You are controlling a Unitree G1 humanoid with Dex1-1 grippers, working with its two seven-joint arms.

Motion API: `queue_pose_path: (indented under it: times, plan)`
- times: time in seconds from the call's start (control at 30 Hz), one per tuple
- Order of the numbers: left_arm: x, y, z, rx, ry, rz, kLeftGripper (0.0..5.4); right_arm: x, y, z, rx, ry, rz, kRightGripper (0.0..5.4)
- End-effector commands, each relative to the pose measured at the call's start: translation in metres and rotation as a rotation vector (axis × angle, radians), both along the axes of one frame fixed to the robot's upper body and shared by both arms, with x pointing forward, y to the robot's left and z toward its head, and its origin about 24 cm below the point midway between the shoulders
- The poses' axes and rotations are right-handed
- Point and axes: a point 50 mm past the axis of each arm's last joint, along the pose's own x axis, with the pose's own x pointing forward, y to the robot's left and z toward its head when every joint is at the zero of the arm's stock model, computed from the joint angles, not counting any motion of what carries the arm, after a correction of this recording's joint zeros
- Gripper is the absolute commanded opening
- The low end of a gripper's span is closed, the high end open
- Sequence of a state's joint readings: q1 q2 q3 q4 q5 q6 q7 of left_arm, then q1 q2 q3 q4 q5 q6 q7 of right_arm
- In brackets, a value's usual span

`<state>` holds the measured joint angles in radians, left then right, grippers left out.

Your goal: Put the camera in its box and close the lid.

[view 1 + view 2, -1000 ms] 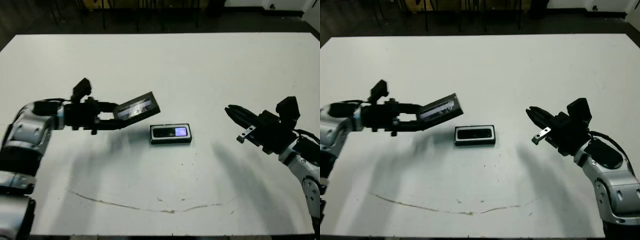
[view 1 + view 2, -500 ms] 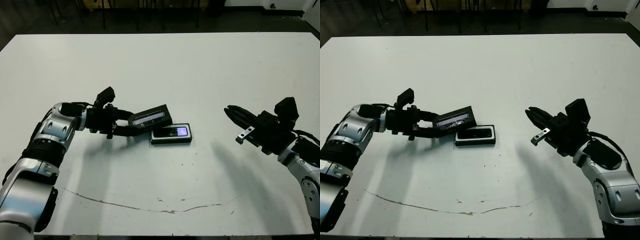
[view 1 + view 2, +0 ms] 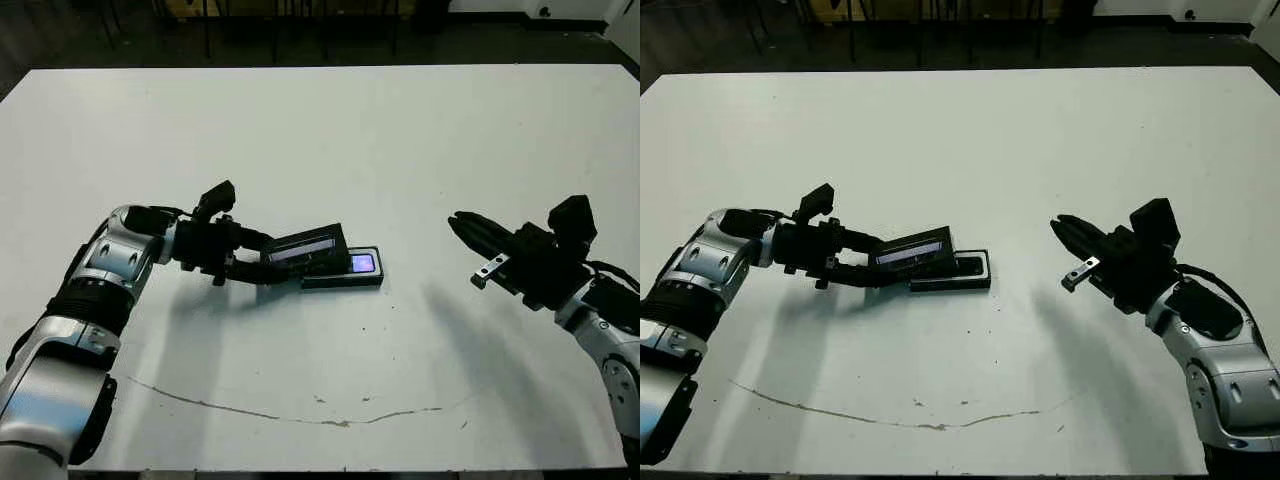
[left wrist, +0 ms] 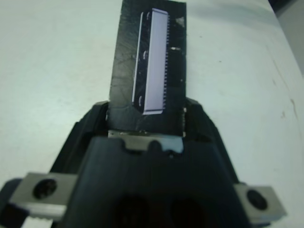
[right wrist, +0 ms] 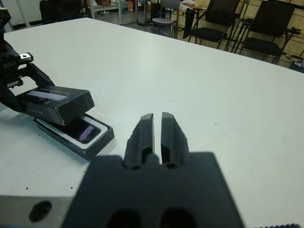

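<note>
Your left gripper (image 3: 262, 262) pinches the lid (image 3: 308, 247) by one end, fingers at its two long edges, and holds it tilted over the left part of the box (image 3: 345, 279). The box lies flat on the white table (image 3: 320, 130) with the camera (image 5: 80, 129) inside; the camera's bluish patch (image 3: 361, 264) shows at the box's uncovered right end. Your right gripper (image 3: 459, 222) hangs well to the right of the box, its fingers (image 5: 145, 133) pressed nearly together and holding nothing.

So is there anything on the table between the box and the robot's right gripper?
No, just bare white table between the box and the right gripper, seen in both eye views.
</note>
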<state>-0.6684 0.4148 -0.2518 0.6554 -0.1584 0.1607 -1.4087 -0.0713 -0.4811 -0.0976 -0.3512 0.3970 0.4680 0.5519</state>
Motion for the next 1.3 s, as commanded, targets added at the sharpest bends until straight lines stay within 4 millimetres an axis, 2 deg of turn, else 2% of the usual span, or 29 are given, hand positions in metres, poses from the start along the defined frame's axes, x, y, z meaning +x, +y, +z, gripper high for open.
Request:
queue_pose_path:
  times: [0.03,0.5,0.63,1.3]
  plan:
    - [-0.002,0.004,-0.006,0.039,0.024,0.016,2.64,-0.003,-0.001,-0.006,0.001,0.045,-0.016,0.00]
    - [0.001,-0.021,-0.022,0.089,0.061,0.023,2.64,-0.005,0.000,-0.006,-0.005,0.046,-0.010,0.00]
    - [-0.001,-0.027,-0.023,0.101,0.036,-0.026,2.64,-0.005,0.000,-0.006,-0.004,0.055,-0.013,0.00]
    - [-0.004,-0.020,-0.018,0.091,0.056,-0.053,2.64,-0.006,0.001,-0.009,-0.006,0.068,-0.020,0.00]
